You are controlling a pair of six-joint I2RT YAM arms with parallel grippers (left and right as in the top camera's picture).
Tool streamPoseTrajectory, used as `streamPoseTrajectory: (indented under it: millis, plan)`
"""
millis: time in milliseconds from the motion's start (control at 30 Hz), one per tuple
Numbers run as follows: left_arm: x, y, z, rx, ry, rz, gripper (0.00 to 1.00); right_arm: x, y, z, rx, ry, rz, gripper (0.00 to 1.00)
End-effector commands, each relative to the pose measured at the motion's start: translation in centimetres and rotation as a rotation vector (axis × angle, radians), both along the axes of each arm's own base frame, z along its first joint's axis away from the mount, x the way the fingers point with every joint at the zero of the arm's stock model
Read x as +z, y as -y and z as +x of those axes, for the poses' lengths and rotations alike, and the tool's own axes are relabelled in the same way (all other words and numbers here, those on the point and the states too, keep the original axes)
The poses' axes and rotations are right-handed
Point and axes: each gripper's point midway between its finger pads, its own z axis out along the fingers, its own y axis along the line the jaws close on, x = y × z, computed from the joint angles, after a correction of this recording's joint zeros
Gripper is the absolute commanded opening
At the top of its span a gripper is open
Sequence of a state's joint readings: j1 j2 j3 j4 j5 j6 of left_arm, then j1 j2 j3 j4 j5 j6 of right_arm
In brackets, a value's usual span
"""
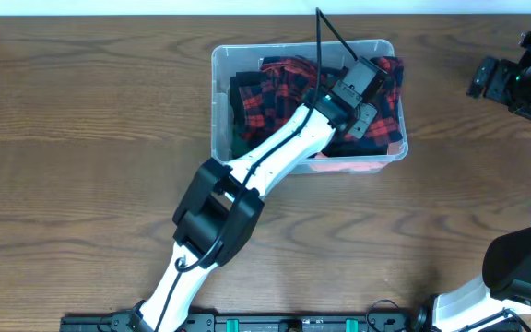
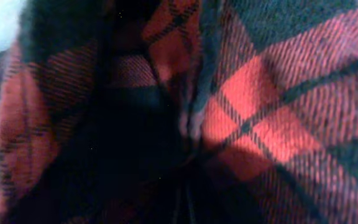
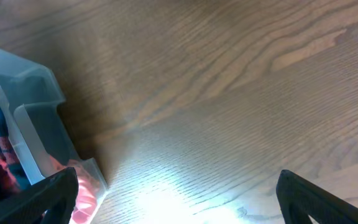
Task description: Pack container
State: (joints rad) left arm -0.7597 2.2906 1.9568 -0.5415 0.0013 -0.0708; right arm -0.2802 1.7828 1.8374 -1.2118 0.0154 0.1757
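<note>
Dark brown wood-grain table [image 1: 81, 166] is filling the whole view. At the near edge a black mounting rail [image 1: 275, 324] is running along the front. The white-and-black left arm [image 1: 247, 175] is stretching from there, diagonally up toward the middle.

Past the table's centre, toward the far edge, the clear, colourless rectangular plastic container [image 1: 218, 101] is sitting flat on the wood with its long side facing us. A red-and-black plaid cloth [image 1: 284, 88] is bunching up inside and filling most of it. Something pink-orange [image 1: 339, 166] is showing at the near wall; can't tell what it is.

The left gripper [image 1: 362, 118] is pointing down into the right half of the container, buried in the plaid. Its wrist camera is seeing only cloth [image 2: 260, 112] up close, so I can't tell how its jaws are standing.

The right arm [image 1: 524, 267] is standing at the right edge. Its right gripper [image 1: 483, 79] is hanging at the far right, apart from the container [image 3: 39, 118]. Its dark fingers [image 3: 48, 196] are spreading wide, holding nothing, with bare wood between them.
</note>
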Motion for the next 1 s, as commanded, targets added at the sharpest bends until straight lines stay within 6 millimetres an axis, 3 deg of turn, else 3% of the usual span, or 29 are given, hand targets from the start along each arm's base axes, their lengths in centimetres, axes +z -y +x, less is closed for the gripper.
streamPoseTrajectory:
  millis: [0, 300, 767, 967]
  plan:
    - [-9.8, -2.4, -2.0, -0.009, -0.157, 0.162, 0.06, 0.6, 0.2, -0.1, -0.016, 0.014, -0.003, 0.99]
    - [-12.0, -3.7, -1.9, 0.012, -0.188, 0.2, 0.06, 0.6, 0.2, -0.1, -0.016, 0.014, -0.003, 0.99]
    - [-15.5, -7.8, -2.3, 0.095, -0.255, 0.23, 0.06, 0.6, 0.2, -0.1, -0.016, 0.014, -0.003, 0.99]
    - [-16.9, -8.4, -3.0, 0.099, -0.264, 0.235, 0.06, 0.6, 0.2, -0.1, -0.016, 0.014, -0.003, 0.99]
